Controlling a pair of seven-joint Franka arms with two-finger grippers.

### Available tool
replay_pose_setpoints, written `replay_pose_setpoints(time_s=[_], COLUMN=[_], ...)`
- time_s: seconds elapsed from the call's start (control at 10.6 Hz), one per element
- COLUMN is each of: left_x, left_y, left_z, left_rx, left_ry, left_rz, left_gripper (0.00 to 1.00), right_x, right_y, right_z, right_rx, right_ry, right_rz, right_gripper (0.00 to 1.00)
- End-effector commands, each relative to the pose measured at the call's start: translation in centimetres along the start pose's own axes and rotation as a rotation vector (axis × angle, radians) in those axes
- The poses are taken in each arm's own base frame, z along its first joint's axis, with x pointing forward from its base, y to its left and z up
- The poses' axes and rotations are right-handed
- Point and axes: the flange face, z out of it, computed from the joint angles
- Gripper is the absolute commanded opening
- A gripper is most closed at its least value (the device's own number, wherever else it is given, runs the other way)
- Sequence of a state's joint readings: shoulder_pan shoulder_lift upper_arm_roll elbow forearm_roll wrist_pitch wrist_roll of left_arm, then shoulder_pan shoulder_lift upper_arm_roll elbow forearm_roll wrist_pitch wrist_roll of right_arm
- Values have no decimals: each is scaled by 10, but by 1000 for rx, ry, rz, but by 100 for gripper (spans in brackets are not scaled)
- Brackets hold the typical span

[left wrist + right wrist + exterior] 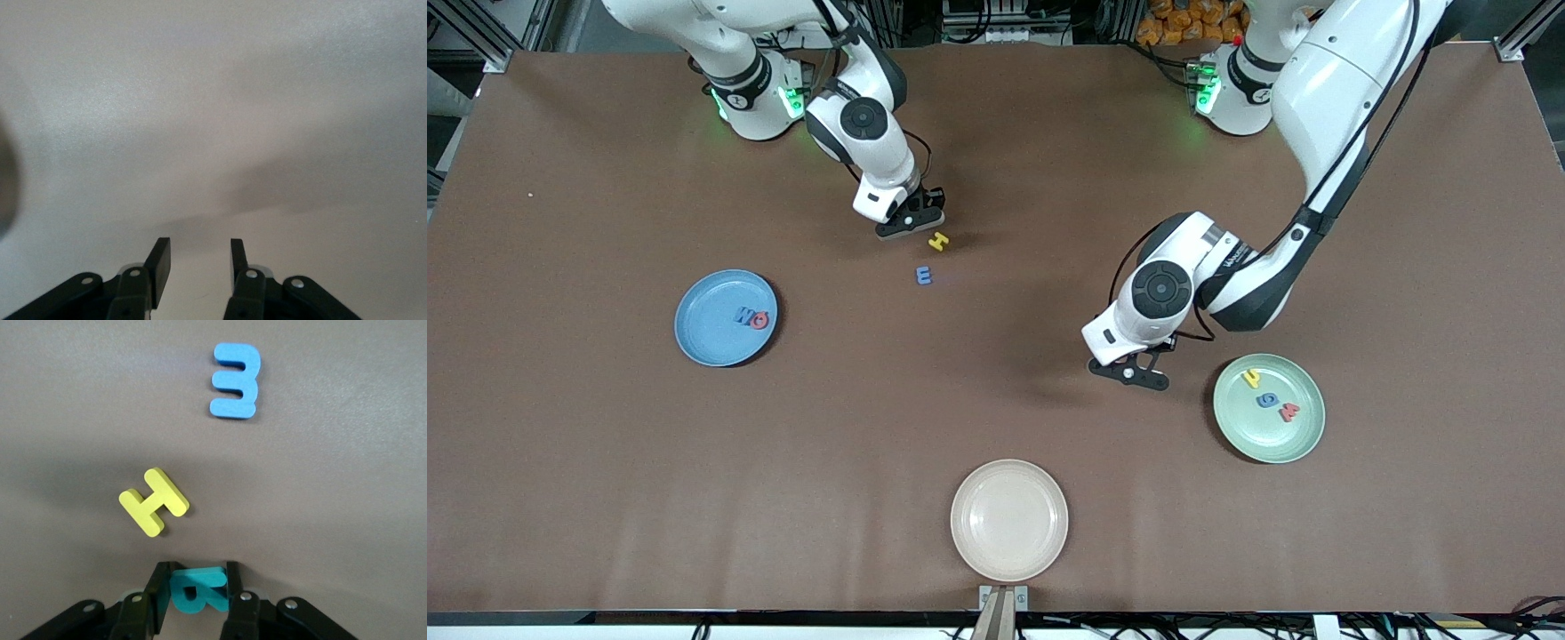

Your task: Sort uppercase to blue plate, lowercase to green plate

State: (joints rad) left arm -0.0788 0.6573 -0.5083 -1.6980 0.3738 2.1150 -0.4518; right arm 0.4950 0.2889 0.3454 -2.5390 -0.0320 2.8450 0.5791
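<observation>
Brown matte sheeting covers the counter (605, 498), its surface smooth and faintly creased. Three round shallow plates with a plain satin finish rest on it. The sky-blue plate (703, 342), toward the right arm's end, carries a flat blue letter W (743, 315) touching a flat red letter Q (759, 319). The pale mint-green plate (1285, 440), toward the left arm's end, carries a small yellow h (1251, 378), a small blue g (1266, 401) and a small red w (1288, 412), set close together. The cream plate (1009, 520) lies nearest the front camera. The right hand (197, 592) is at the counter, clenched on a thick foam-like teal letter R (198, 588) pinched between its black fingers. Just beside it lies a flat yellow block letter H (154, 501), and slightly nearer the front camera a blue E-shaped piece (234, 381) with rounded ends. The left hand (198, 265) waits low over bare counter near the mint-green plate, fingers parted and grasping nothing. Lettering on the left arm's wrist is too small to read.
</observation>
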Motion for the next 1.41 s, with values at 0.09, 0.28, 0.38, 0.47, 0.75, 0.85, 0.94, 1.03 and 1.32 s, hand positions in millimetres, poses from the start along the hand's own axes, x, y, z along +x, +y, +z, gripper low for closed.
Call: replay_pose_setpoints(time_s=[0.09, 0.28, 0.38, 0.47, 0.75, 0.85, 0.94, 1.03, 1.32], left_x=[-1, 1, 3, 3, 3, 3, 0, -5, -15], left_y=[4, 0, 1, 3, 2, 3, 13, 31, 95], left_z=[-3, -4, -7, -9, -7, -6, -4, -6, -13], left_rx=[-9, 1, -2, -6, -13, -18, -37, -54, -88], left_ry=[-11, -4, 3, 4, -2, -6, -19, -29, -41], left_rz=[-20, -2, -5, -6, -22, -31, -71, -121, -284], left_gripper=[47, 61, 61, 62, 62, 60, 58, 57, 55], right_x=[-5, 0, 7, 15, 50, 63, 75, 87, 119], right_y=[2, 6, 12, 17, 55, 72, 93, 119, 194], right_z=[8, 6, 4, 1, -18, -26, -33, -38, -75], right_rx=[-4, -4, -5, -8, -96, -117, -138, -158, -214], right_ry=[-3, -1, 5, 14, 4, -10, -23, -39, -131], right_rz=[6, 13, 21, 19, -41, -66, -95, -129, -237], right_gripper=[35, 32, 32, 32, 32, 32, 32, 32, 32])
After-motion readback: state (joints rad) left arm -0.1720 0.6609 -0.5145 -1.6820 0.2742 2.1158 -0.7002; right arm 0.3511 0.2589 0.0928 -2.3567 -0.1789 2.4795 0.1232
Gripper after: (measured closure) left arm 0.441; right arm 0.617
